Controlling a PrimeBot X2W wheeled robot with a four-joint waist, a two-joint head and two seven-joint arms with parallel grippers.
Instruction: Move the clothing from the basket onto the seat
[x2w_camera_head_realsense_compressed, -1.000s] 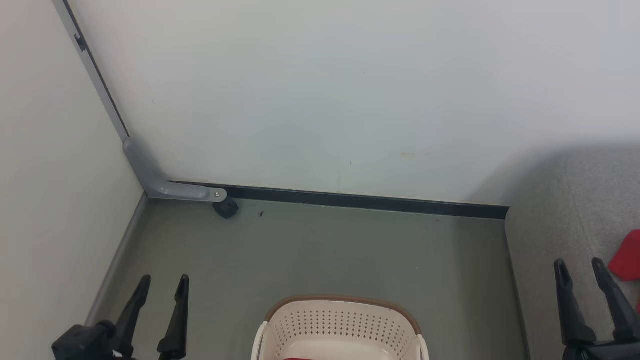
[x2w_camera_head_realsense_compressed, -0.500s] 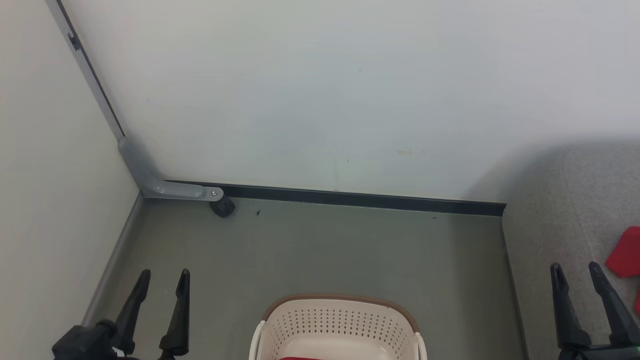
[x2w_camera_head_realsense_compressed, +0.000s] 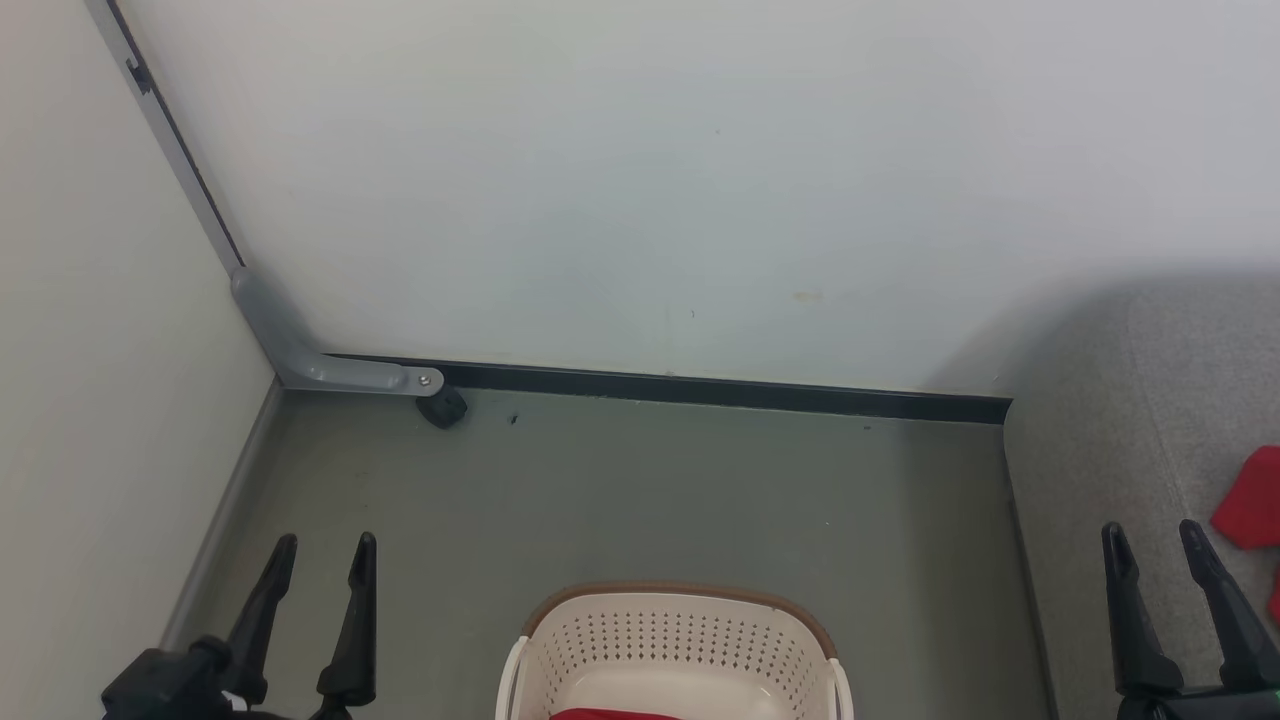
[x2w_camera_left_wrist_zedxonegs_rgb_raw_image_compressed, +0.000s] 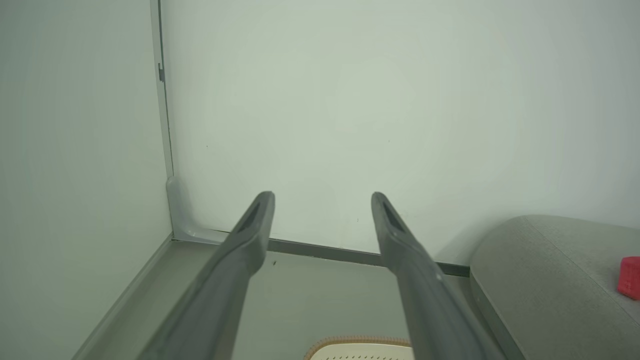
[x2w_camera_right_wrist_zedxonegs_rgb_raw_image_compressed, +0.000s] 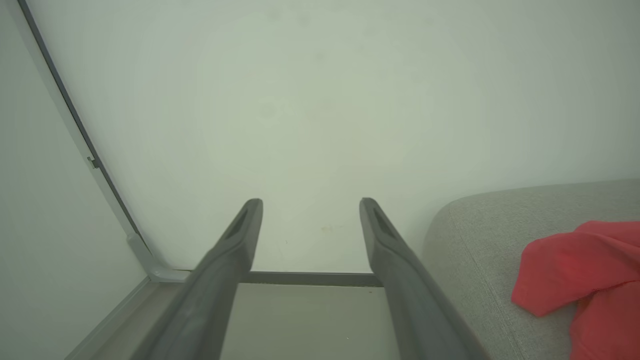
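Jaws wide apart, empty, touching nothing on both left gripper (x2w_camera_head_realsense_compressed: 325, 545) and right gripper (x2w_camera_head_realsense_compressed: 1150, 535). Red clothing (x2w_camera_head_realsense_compressed: 1250, 495) lies on the grey seat (x2w_camera_head_realsense_compressed: 1120, 400), just right of the right fingers. More red shows in the basket (x2w_camera_head_realsense_compressed: 680, 640), between the grippers.

The basket (x2w_camera_head_realsense_compressed: 675, 640) gets chopped off by the head view's bottom edge, so just a sliver of red clothing (x2w_camera_head_realsense_compressed: 612, 714) shows inside, and the other red piece (x2w_camera_head_realsense_compressed: 1250, 495) on the seat (x2w_camera_head_realsense_compressed: 1120, 400) runs off the right.
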